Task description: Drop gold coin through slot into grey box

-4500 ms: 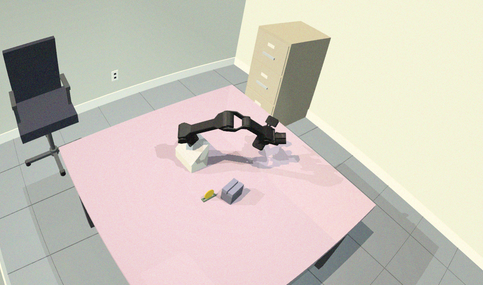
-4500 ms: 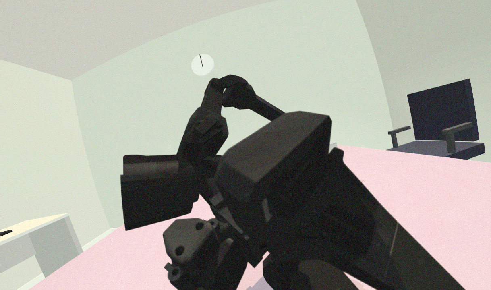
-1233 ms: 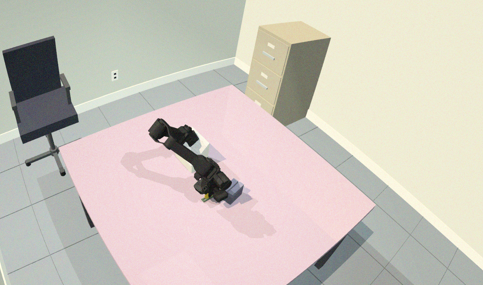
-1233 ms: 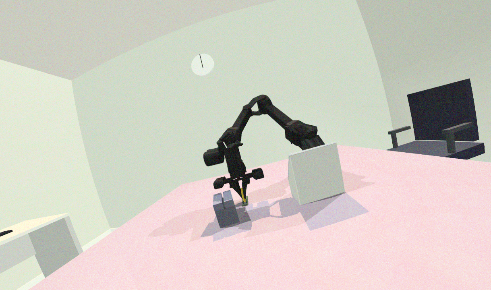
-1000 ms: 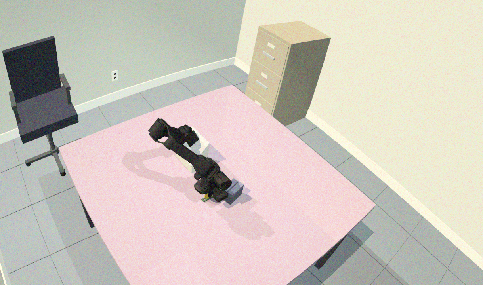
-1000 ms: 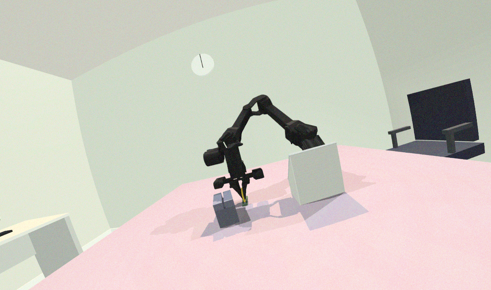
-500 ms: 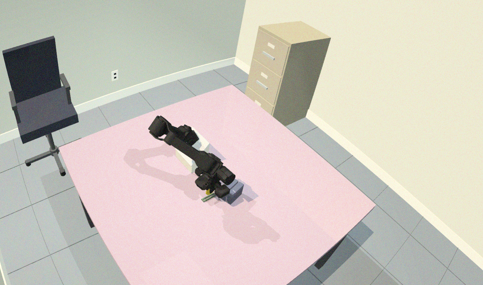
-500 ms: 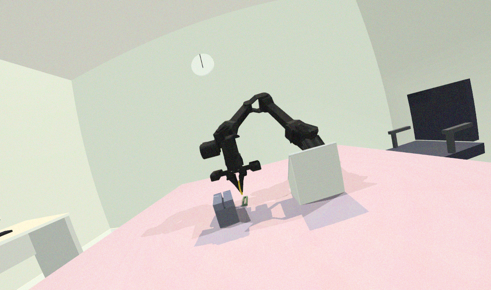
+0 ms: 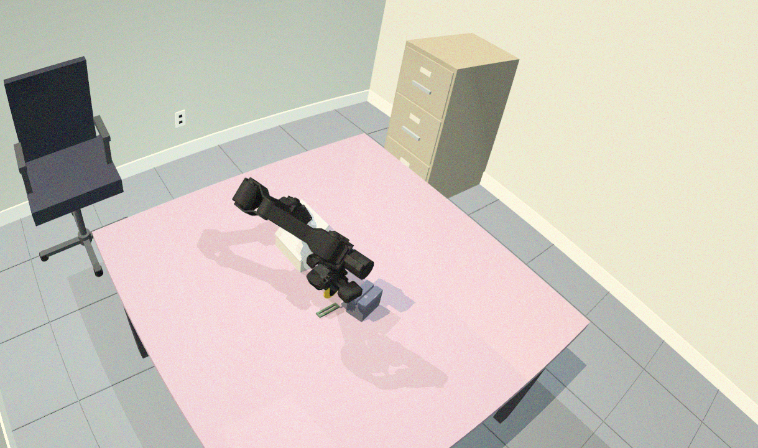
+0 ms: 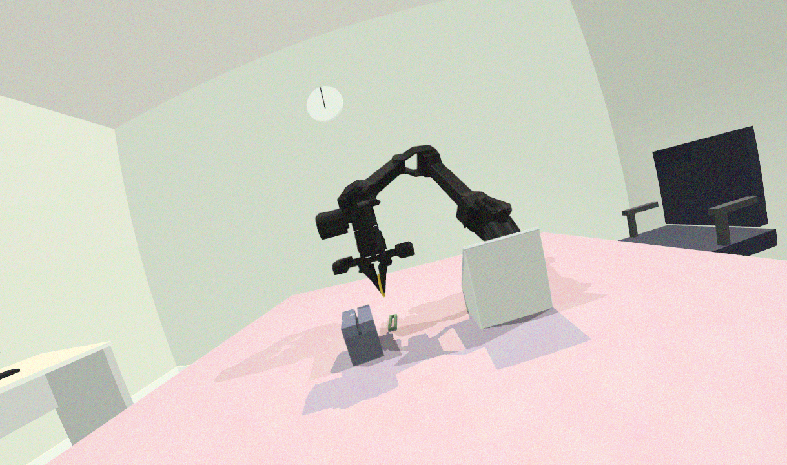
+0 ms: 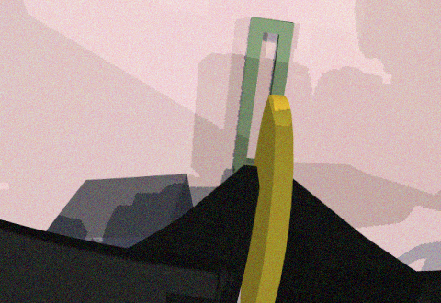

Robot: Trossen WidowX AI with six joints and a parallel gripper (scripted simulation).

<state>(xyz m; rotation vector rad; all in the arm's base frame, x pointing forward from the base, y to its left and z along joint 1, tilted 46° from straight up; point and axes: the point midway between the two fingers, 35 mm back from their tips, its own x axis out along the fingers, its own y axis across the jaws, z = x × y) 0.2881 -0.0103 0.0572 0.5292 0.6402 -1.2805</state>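
The gold coin (image 9: 327, 293) (image 10: 381, 284) (image 11: 277, 179) is held on edge between the fingertips of my gripper (image 10: 382, 290) (image 11: 259, 182), which is shut on it. The coin hangs above the table, clear of the green holder (image 9: 319, 315) (image 10: 392, 329) (image 11: 254, 78), whose long opening is empty. The closed grey box (image 9: 364, 307) (image 10: 364, 348) (image 11: 133, 188) stands beside the holder, to its right in the top view and to its left in the exterior view. The slot shows in its lid in the exterior view. My gripper is higher than the box top and not over the slot.
A pale wedge-shaped block (image 9: 290, 250) (image 10: 509, 283) stands on the pink table (image 9: 258, 378) (image 10: 615, 376) close to the arm's base. The arm arches above the table. A chair (image 9: 72, 167) and a filing cabinet (image 9: 470, 122) stand off the table.
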